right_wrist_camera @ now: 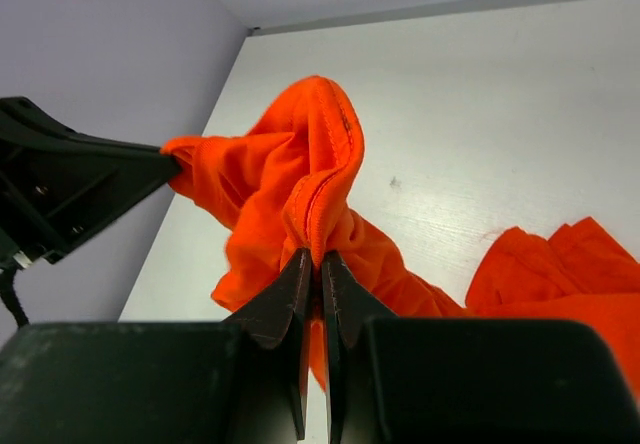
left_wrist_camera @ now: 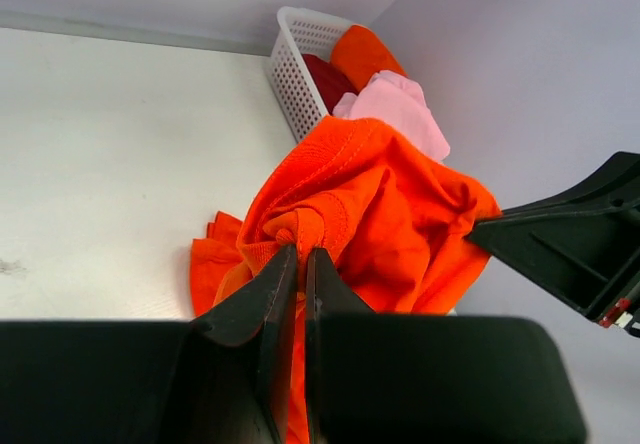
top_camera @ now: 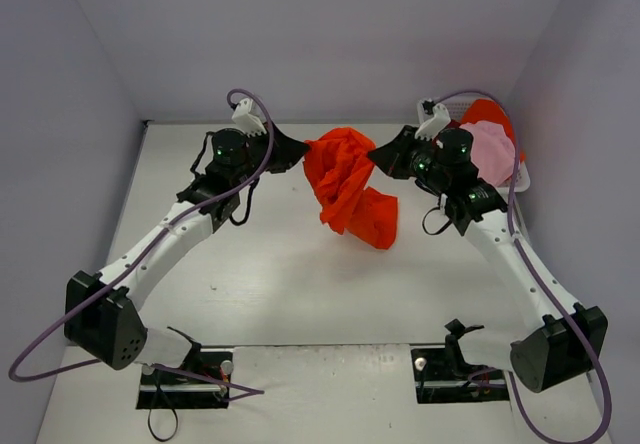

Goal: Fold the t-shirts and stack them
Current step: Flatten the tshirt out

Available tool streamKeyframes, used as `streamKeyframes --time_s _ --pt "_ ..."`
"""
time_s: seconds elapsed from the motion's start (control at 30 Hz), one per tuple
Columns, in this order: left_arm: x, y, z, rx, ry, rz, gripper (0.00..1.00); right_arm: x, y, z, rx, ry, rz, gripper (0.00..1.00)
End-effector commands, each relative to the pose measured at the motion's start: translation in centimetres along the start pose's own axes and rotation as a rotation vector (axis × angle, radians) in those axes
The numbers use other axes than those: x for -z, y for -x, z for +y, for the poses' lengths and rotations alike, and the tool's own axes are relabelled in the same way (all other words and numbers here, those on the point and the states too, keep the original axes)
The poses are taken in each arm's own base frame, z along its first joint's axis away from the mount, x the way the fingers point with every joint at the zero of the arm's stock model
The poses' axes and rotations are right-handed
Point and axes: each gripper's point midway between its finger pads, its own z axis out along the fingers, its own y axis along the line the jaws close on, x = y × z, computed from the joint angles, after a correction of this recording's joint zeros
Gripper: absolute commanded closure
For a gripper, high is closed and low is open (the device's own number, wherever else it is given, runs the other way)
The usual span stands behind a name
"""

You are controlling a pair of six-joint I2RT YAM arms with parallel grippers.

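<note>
A large bright orange-red t-shirt [top_camera: 345, 179] hangs bunched between my two grippers above the table, its lower part trailing onto the surface. My left gripper [top_camera: 303, 151] is shut on its left edge; in the left wrist view the gripper [left_wrist_camera: 300, 254] pinches a fold of the shirt [left_wrist_camera: 380, 214]. My right gripper [top_camera: 375, 154] is shut on the right edge; in the right wrist view the gripper [right_wrist_camera: 320, 256] clamps a hemmed fold of the shirt [right_wrist_camera: 300, 174]. A light pink t-shirt [top_camera: 493, 154], a dark red one [left_wrist_camera: 325, 79] and another orange one [left_wrist_camera: 365, 54] lie in the basket.
A white plastic lattice basket [left_wrist_camera: 295, 74] stands at the back right corner against the wall; its rim [top_camera: 521, 179] shows in the top view. Pale walls close the table on three sides. The arm bases sit at the near edge.
</note>
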Motion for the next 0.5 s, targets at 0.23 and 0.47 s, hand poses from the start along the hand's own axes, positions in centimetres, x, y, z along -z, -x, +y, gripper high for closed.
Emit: streamKeyframes --time_s 0.23,0.47 --pt "2.6 6.0 -3.0 -0.129 0.009 -0.152 1.0 2.3 -1.4 0.1 0.067 -0.01 0.007 1.0" --pt "3.9 7.8 -3.4 -0.18 0.054 -0.185 1.0 1.7 -5.2 -0.5 0.083 -0.031 0.111 1.0"
